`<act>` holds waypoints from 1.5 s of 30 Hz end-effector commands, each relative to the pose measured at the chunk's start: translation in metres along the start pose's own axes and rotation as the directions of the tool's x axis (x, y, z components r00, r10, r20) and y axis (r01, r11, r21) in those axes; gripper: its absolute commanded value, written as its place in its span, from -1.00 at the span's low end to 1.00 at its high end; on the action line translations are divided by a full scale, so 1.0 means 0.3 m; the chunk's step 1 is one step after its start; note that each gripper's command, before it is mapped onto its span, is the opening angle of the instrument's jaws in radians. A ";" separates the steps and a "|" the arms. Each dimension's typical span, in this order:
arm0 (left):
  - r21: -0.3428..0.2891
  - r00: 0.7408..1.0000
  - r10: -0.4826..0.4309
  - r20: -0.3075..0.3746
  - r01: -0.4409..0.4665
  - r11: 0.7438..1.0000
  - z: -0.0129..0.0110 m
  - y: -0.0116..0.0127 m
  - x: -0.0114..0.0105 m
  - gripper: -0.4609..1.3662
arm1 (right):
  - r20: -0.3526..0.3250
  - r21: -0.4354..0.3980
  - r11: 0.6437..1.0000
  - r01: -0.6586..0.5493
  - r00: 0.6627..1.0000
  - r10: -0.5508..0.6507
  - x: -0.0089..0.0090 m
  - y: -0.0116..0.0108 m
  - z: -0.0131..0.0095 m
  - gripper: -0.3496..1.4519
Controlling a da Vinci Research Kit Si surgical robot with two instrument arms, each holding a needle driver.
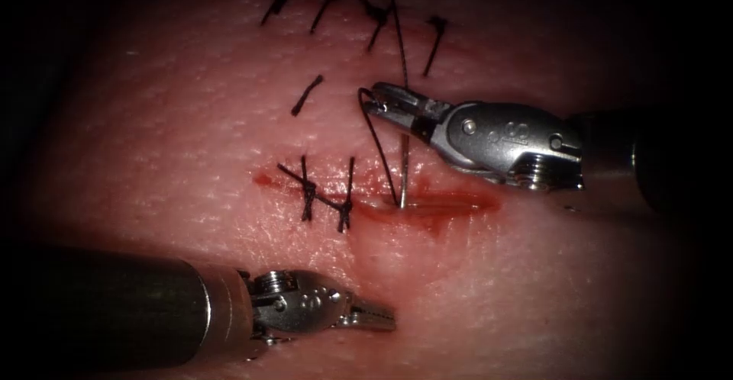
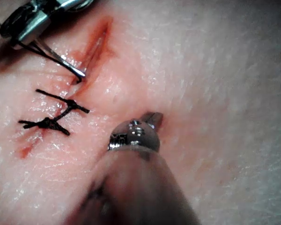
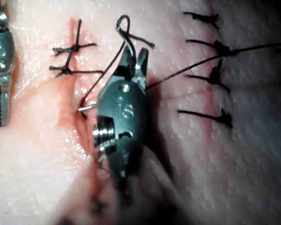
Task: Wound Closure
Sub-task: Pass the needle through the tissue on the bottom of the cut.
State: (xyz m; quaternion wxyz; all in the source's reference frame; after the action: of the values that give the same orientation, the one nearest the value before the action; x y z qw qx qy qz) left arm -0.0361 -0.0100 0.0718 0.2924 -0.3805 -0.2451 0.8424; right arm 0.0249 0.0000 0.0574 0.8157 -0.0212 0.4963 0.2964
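**needle_newbie:** so where's everything sitting right now?

**stitchbot42:** right hand (image 1: 372, 99) is open around the needle (image 1: 402, 172) near its thread end, up above the cut (image 1: 450, 204). The needle's point is down in the open stretch of the cut, just right of the two knotted stitches (image 1: 324, 197), so it's in the tissue (image 1: 191, 120) at the tip at least. Thread (image 1: 378, 143) loops off the jaws down toward the same spot, and another strand runs up past the older stitch row (image 1: 355, 10)

**needle_newbie:** and the left one?

**stitchbot42:** left hand (image 1: 374, 319) is closed on nothing, parked below the cut, well clear

**needle_newbie:** tips for doing this bit well?

**stitchbot42:** my guess: roll the wrist along the needle's curve instead of shoving it straight, match the spacing of the last two stitches, and keep that thread loop from snagging under the point. The red fluid (image 1: 427, 210) hides the cut's edge a bit, so go slow
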 end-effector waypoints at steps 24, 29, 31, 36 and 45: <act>-0.008 1.000 0.003 0.001 -0.003 1.000 0.0004 -0.0002 -0.0010 -0.83 | 0.050 0.106 0.967 -0.232 0.972 0.228 -0.0044 -0.0024 0.0017 -1.00; -0.008 1.000 0.003 0.001 -0.003 1.000 0.0004 -0.0003 -0.0011 -0.83 | 0.079 0.127 0.932 -0.340 0.940 0.332 -0.0058 -0.0023 0.0023 -1.00; -0.008 1.000 0.003 0.001 -0.003 1.000 0.0004 -0.0003 -0.0011 -0.83 | 0.099 0.131 0.907 -0.401 0.915 0.390 -0.0070 -0.0033 0.0024 -1.00; -0.009 1.000 0.003 0.001 -0.003 1.000 0.0002 -0.0004 -0.0012 -0.83 | 0.153 0.134 0.844 -0.520 0.852 0.501 -0.0110 -0.0079 0.0021 -1.00; -0.009 1.000 0.004 0.001 -0.004 1.000 0.0000 -0.0005 -0.0013 -0.82 | 0.269 0.137 0.615 -0.776 0.627 0.731 -0.0131 -0.0172 -0.0013 -1.00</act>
State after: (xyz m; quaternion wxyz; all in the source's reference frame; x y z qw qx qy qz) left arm -0.0359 -0.0102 0.0721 0.2898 -0.3812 -0.2465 0.8426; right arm 0.0259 -0.0065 0.0592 0.6537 0.3158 0.4119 0.5507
